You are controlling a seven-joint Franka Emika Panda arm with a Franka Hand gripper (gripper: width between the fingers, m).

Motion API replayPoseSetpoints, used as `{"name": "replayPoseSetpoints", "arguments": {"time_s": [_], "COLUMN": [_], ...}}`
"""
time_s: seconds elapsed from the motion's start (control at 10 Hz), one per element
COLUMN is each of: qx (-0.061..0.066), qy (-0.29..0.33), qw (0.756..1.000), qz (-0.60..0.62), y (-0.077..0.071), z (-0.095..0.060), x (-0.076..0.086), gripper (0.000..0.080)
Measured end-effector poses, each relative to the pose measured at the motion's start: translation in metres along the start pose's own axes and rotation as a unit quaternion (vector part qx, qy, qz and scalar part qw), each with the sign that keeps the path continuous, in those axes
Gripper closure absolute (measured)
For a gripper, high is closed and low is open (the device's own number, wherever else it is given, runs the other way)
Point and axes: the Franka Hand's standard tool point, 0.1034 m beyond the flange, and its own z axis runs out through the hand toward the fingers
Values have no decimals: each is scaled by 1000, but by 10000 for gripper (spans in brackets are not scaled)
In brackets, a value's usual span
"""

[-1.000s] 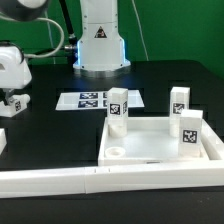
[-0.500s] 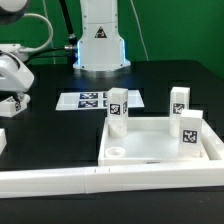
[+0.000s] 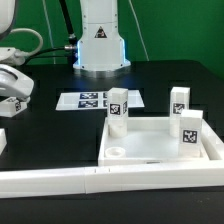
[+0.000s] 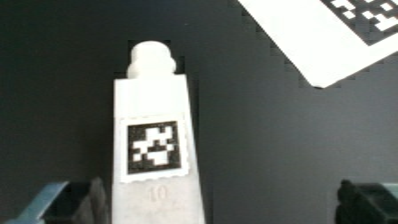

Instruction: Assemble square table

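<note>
Square table top lies near the exterior view's right, a white tray with a raised rim, close behind the long white barrier wall. One round corner socket shows; the others are hidden or too faint to tell. Three white leg blocks with black-and-white tags stand upright: one at the tray's far left corner, one at its far right corner, one at its right side. A fourth white piece is cut off at the left edge. The marker board carries several tags before the robot base, which bears a warning triangle. The gripper is half out of frame; its jaws cannot be told here.

From the wrist, one leg block with a tag and a rounded tip lies on the black table, between spread blue fingertips that do not touch it. A corner of the marker board shows.
</note>
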Motion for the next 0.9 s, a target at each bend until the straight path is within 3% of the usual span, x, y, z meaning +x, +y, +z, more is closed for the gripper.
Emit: {"name": "replayPoseSetpoints", "arguments": {"time_s": [0.2,0.3,0.5,0.7,0.8,0.9], "qx": [6,13,11,26,24,24], "qy": [-12,-24,-38,-49,-48,-48], "qw": [1000,999,998,997,997,997], "qz": [10,29,41,49,49,49], "y": [19,20,8,10,11,11], "z": [10,18,32,39,39,39], "x": [1,-1,0,-1,-1,-1], "gripper": [150,150,150,150,150,280]}}
